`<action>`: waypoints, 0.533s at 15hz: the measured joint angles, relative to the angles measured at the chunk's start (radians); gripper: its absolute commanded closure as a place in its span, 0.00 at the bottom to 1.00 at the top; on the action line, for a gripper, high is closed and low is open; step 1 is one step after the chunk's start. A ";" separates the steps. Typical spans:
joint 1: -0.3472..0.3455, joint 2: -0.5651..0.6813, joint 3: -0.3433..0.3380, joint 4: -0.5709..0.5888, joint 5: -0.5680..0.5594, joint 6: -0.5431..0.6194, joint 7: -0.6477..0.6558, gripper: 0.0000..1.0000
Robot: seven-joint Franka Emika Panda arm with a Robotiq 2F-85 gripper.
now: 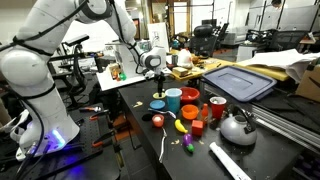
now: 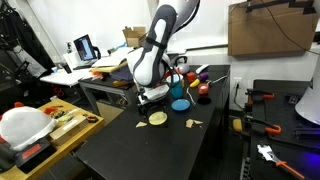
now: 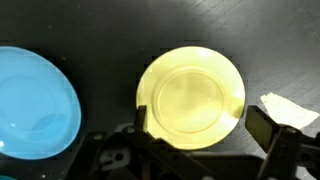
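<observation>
In an exterior view: yellow plate [image 1: 158, 104] flat on black desk [image 1: 128, 112], blue plate [image 1: 173, 99] just beside. In an exterior view: jaws apart, hovering over plate [image 2: 157, 118]. Wrist view: plate [image 3: 190, 95] centred between jaws, blue plate [image 3: 35, 100] near. Hazard: low rim slipping free, or blue plate knocked, from an off-centre descent.

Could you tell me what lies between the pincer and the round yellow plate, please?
Nothing: in the wrist view, the stretch between the pincer and the round yellow plate is bare.
</observation>
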 measured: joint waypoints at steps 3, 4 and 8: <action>0.000 -0.020 0.000 -0.035 0.000 0.010 0.000 0.00; 0.000 -0.026 0.000 -0.046 0.000 0.012 0.000 0.00; -0.003 -0.034 0.001 -0.071 0.006 0.020 0.000 0.00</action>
